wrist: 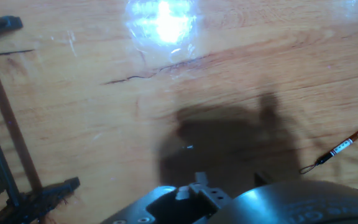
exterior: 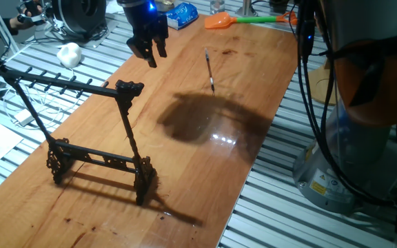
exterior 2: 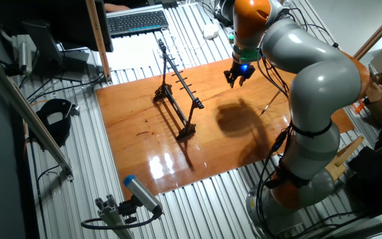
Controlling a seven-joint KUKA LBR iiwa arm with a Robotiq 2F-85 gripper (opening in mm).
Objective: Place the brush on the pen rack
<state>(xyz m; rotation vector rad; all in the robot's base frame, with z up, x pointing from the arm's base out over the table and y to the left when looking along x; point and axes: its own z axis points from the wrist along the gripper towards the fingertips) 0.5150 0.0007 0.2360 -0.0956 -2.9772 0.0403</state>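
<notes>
The brush lies flat on the wooden table, a thin brown shaft with a pale tip pointing toward the far side. Its tail end with a cord loop shows at the right edge of the hand view. The pen rack stands upright on the left part of the table, a black frame with a pegged top bar and scrolled feet; it also shows in the other fixed view and the hand view. My gripper hangs above the table between rack and brush, open and empty, touching neither.
An orange scoop with a green handle and a blue packet lie at the table's far end. A white lump sits off the table to the left. A keyboard lies beyond the rack. The arm's base stands at the right.
</notes>
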